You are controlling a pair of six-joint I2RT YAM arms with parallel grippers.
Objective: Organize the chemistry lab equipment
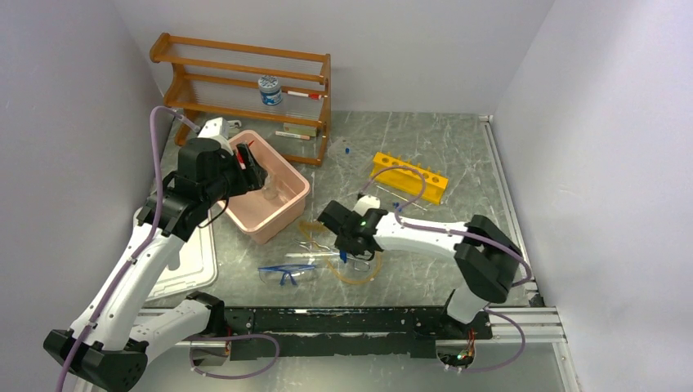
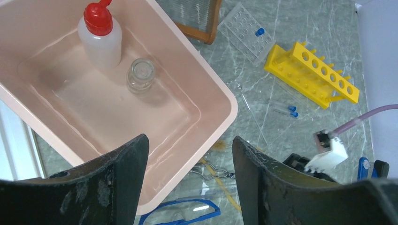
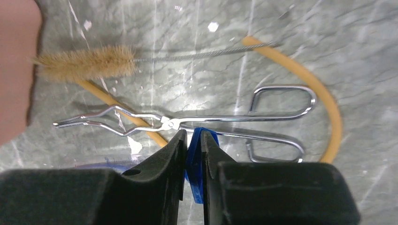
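The chemistry lab equipment is only partly sorted, and most of it lies loose on the table [image 3: 281, 28]. The right gripper [image 3: 192, 140] is almost closed, with a thin blue piece [image 3: 195, 168] pinched between its fingers (we cannot tell what the piece is). It hangs low, directly over the metal tongs [image 3: 166, 123]. The amber tubing [image 3: 332, 117] curves around the tongs, and a brush [image 3: 84, 63] lies just beyond them.

We judge that the step in hand is to carry this blue piece to its place. To do it well, we should lift straight up first, so that nothing catches the tongs or the tubing, and keep the pinch firm because the hold is narrow.

The left gripper [image 2: 190, 173] is wide open and holds nothing, above the pink bin [image 2: 94, 108]. In this bin stand the red-nozzled squeeze bottle [image 2: 99, 44] and a small glass jar [image 2: 140, 75]. Farther away, the yellow rack [image 2: 312, 75] has blue-capped thin tubes [image 2: 287, 110] beside it, and the goggles [image 1: 286, 273] rest in front of the pink bin.
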